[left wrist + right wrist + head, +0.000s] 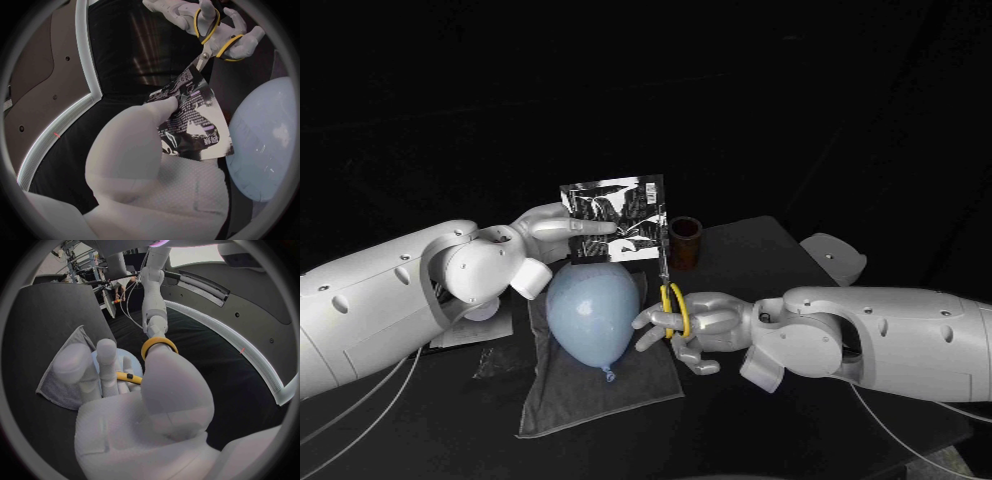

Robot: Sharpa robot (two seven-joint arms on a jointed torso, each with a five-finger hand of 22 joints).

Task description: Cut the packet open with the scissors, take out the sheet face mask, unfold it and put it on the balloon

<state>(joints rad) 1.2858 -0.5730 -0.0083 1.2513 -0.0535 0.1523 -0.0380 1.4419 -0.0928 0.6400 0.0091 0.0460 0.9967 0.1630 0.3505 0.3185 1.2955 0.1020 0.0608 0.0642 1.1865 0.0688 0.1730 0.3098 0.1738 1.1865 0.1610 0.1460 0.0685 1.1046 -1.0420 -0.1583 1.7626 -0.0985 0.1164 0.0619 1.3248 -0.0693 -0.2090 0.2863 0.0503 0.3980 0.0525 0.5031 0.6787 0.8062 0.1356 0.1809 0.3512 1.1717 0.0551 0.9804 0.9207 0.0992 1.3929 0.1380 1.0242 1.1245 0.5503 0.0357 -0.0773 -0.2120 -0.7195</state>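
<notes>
My left hand [568,231] holds the black-and-white packet [615,217] upright above the table, pinching its left side. Under it a pale blue balloon [594,309] lies on a grey cloth [596,392]. My right hand [692,325] grips the yellow-handled scissors [674,303], blades pointing up to the packet's lower right edge. In the left wrist view the scissors [212,33] in the right hand [187,12] meet a corner of the packet [194,125], which my left hand [134,150] holds, with the balloon [269,140] beside it. The right wrist view shows my right hand [137,395] through the yellow handles [158,345].
A brown cylinder [688,241] stands just behind the packet's right edge. A white object [835,256] sits at the table's far right. A pale sheet [466,336] lies under my left arm. The grey cloth [62,374] spreads under the balloon.
</notes>
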